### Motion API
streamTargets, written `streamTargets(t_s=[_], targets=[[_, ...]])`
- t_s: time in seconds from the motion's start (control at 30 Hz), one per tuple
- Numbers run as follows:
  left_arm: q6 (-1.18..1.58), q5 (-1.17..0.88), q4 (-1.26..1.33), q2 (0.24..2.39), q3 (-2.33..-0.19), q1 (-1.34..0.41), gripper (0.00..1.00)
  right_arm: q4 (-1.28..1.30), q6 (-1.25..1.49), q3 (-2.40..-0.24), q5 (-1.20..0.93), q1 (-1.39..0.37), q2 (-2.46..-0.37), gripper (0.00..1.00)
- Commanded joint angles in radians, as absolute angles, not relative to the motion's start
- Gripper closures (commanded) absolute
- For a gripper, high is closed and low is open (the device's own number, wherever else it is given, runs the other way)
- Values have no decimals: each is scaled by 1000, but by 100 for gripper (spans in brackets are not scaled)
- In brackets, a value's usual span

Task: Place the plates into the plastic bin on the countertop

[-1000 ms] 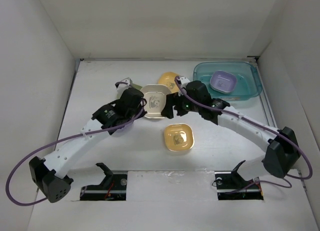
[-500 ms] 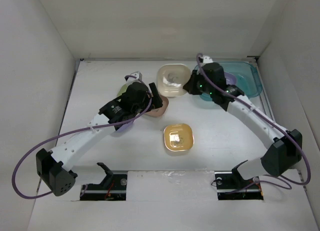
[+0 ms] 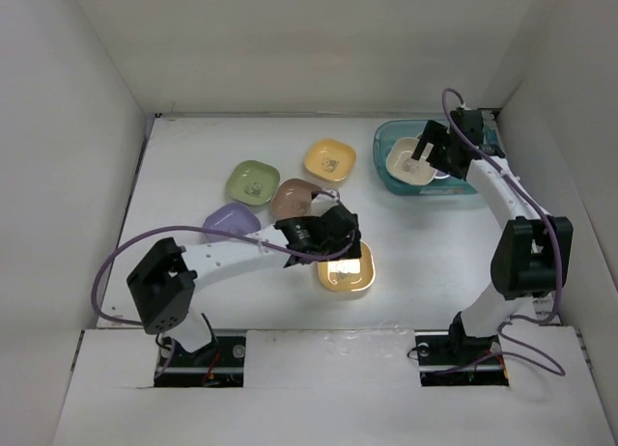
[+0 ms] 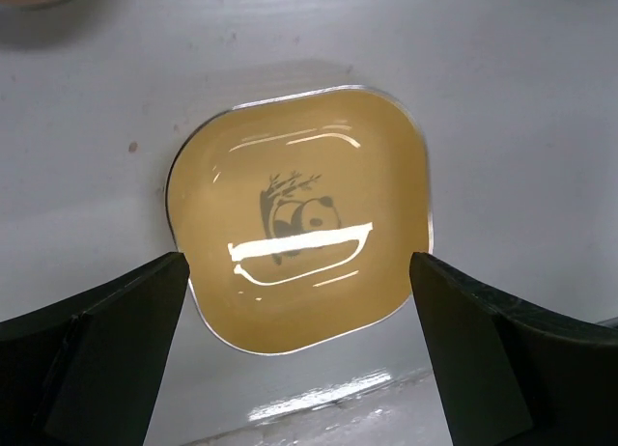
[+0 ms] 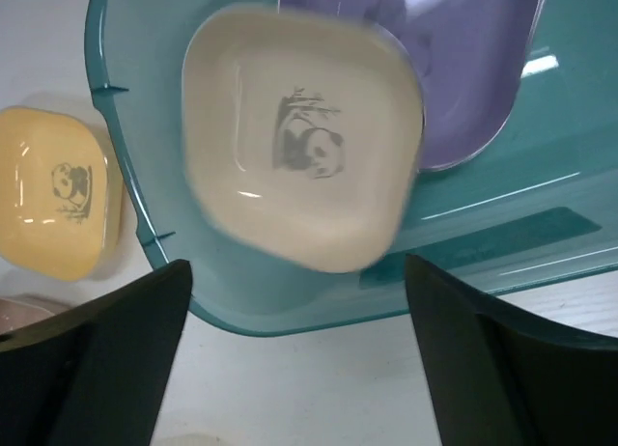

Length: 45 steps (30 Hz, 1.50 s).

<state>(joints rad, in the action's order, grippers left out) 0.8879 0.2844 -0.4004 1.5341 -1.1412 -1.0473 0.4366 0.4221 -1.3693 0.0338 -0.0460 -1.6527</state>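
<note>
A yellow-orange plate (image 4: 299,219) with a panda print lies on the white countertop (image 3: 435,234), straight below my left gripper (image 4: 297,264). That gripper is open, one finger on each side of the plate, holding nothing. In the top view the left gripper (image 3: 343,245) hangs over this plate (image 3: 350,275). My right gripper (image 5: 297,267) is open above the teal plastic bin (image 5: 130,209). A cream plate (image 5: 299,142), blurred, sits free inside the bin and overlaps a purple plate (image 5: 473,69). The top view shows the bin (image 3: 483,171) at the back right.
Green (image 3: 253,181), brown-pink (image 3: 293,197), purple (image 3: 232,219) and a second yellow-orange plate (image 3: 330,159) lie on the counter left of the bin. White walls close in the back and both sides. The arm bases sit at the near edge.
My right arm carried the cream plate to the bin and let it go. My left arm swung from the brown-pink plate to above the near yellow-orange plate, and its gripper opened.
</note>
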Motion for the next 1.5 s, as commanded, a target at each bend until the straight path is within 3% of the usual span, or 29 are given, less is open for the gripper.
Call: streamTargets(t_s=[0.0,0.17,0.23,0.27,0.37,0.4,0.47,0.53,0.93,1.17,1.27,1.3,1.33,1.4,1.47], targets=[[974,321,-417,1542,-1089,-1061,0,422,423,-1385,35,-69,-1585,0],[1031,310,-384,1542,-1003,-1062,0,413,423,-1341,60,-103,-1462,0],[1031,310,-374,1542,-971,-1062,6,423,423,-1341,60,-116,-1436,0],[1040,310,-364,1551,-962,-1062,17,423,423,-1330,48,-130,-1424,0],[1051,284,-338,1600,-933,-1062,34,423,423,-1287,48,-175,-1367,0],[1060,284,-337,1614,-933,-1062,53,423,423,-1276,48,-186,-1336,0],[1074,275,-337,1635,-923,-1062,80,414,414,-1253,38,-213,-1307,0],[1086,291,-348,1635,-923,-1072,100,414,404,-1218,28,-230,-1260,0],[1055,530,-649,1411,-1213,-1097,100,359,281,-911,-138,-408,-1086,0],[950,528,-672,1381,-1357,-1065,100,272,311,-810,-271,-437,-1065,4],[908,503,-651,1381,-1390,-1065,100,224,325,-810,-316,-437,-1075,18],[897,503,-641,1381,-1399,-1065,100,210,336,-810,-333,-446,-1075,33],[882,485,-617,1390,-1410,-1065,100,186,336,-819,-347,-446,-1084,39],[839,462,-585,1400,-1420,-1065,100,186,345,-834,-359,-446,-1097,78],[824,462,-562,1410,-1430,-1065,100,186,357,-867,-359,-446,-1112,100]])
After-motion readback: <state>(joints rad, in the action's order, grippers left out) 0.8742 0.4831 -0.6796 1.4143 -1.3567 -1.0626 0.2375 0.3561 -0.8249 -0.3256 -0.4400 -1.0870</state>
